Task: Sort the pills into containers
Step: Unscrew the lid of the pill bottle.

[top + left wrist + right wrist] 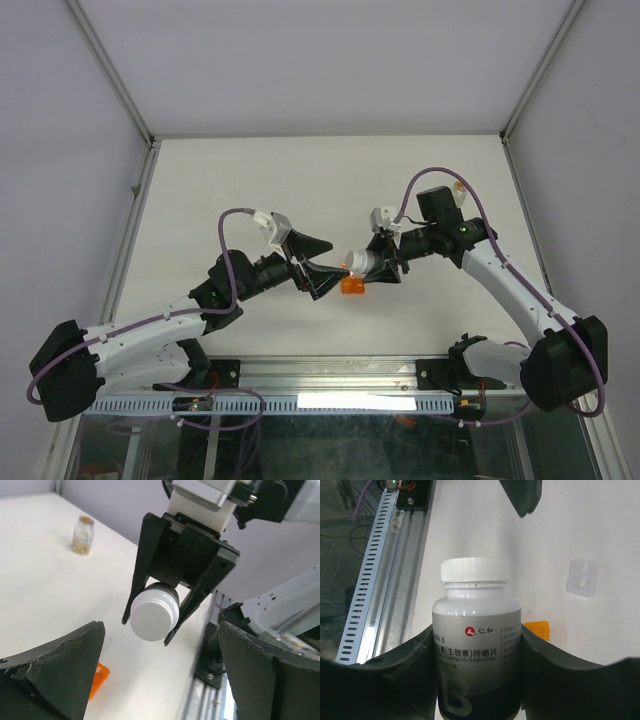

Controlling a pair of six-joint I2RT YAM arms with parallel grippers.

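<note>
right gripper (146,632) clamps the capped white bottle (476,630).

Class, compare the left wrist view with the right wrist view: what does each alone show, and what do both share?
Only the left wrist view: a clear vial standing upright. Only the right wrist view: a printed label and a small clear piece. Both: the white bottle gripped by the right tool, and the orange cup.
</note>
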